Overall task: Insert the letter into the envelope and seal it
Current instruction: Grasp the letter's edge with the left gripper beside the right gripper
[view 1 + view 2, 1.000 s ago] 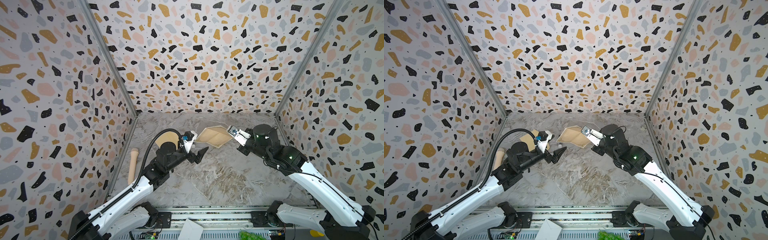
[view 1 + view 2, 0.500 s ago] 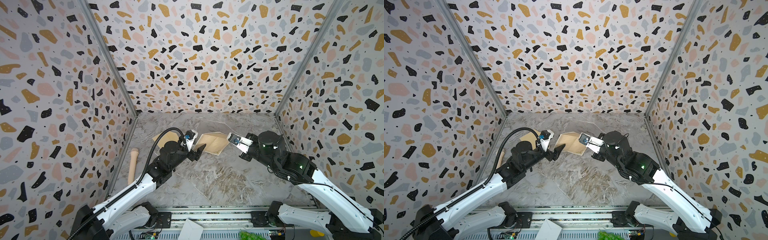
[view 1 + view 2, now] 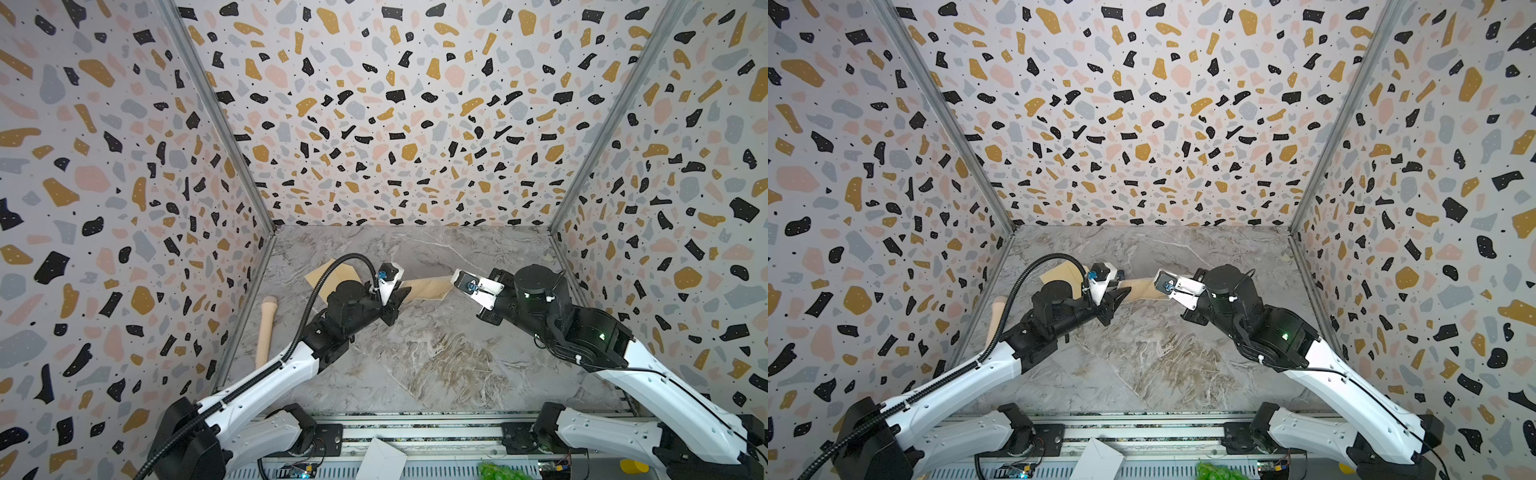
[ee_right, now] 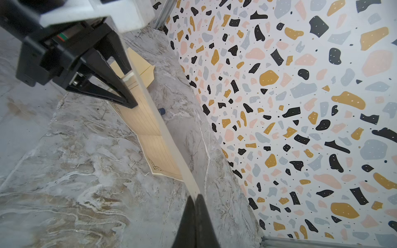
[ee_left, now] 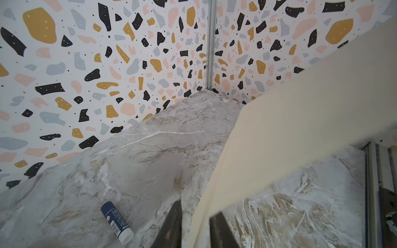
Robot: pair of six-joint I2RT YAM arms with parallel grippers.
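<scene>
My left gripper (image 5: 196,219) was still closing on one end of the letter (image 3: 428,289) and my right gripper (image 4: 196,201) pinched the opposite end. The sheet bowed between them, apparently clear of the desk (image 3: 415,353). It looked light, thin and floppy, so I judged edge grips with gentle tension best. On the outer side of my left gripper the envelope (image 3: 328,274) lay flat with nothing visibly inside. A glue stick (image 5: 117,222) lay just ahead.

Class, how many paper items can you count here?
3: the letter, pinched by the right gripper; the envelope, flat on the table behind the left arm; a white folded paper by the front rail. Others may be hidden.
</scene>
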